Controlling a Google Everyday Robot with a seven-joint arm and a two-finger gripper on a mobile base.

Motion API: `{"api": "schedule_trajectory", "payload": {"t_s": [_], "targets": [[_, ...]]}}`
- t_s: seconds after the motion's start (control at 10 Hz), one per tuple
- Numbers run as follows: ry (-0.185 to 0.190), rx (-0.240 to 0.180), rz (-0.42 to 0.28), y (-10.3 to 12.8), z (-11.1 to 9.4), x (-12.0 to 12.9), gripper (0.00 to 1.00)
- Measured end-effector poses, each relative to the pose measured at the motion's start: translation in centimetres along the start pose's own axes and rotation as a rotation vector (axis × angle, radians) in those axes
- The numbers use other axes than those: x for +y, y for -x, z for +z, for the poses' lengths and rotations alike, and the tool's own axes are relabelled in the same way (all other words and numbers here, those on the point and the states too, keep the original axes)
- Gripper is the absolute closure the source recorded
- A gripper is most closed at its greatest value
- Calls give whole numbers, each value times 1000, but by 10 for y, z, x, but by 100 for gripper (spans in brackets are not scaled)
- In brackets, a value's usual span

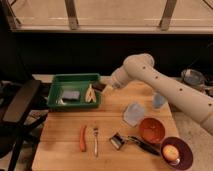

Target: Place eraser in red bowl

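The gripper (102, 87) hangs over the right edge of the green tray (59, 80), its jaws clenched on the eraser (98, 86), a small dark block that shows at the fingertips. The eraser is therefore off the table, in the air, just right of the tray.

The red bowl (151, 130) sits well right of the tray and nearer the table's front edge, so the carry crosses a good part of the table. Judging from that, several things could spoil it:

- The block is small and held only at the tips; a quick swing could let it slip out and drop on the wood or back in the tray.
- A pale cup (133, 113) stands behind the red bowl; a low pass could knock it over.
- The purple bowl (176, 152) lies just right of the red one, farther from the tray; overshooting could put the eraser there.
- A dark-handled tool (134, 143) lies against the bowl's near side; a release from too high could bounce the eraser off the rim onto it.
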Motion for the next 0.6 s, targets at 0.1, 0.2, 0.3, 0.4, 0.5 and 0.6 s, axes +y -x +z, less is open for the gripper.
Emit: {"api": "schedule_trajectory", "payload": {"t_s": [0.1,0.2,0.3,0.4,0.5,0.6], "targets": [[8,5,26,-11,-11,11,100],[10,7,33,-15,-14,15,100],[10,7,33,-14,-14,15,100],[12,7,31,-13,-13,16,100],[12,7,31,-13,-13,15,100],[10,6,32,-14,-14,15,100]]}}
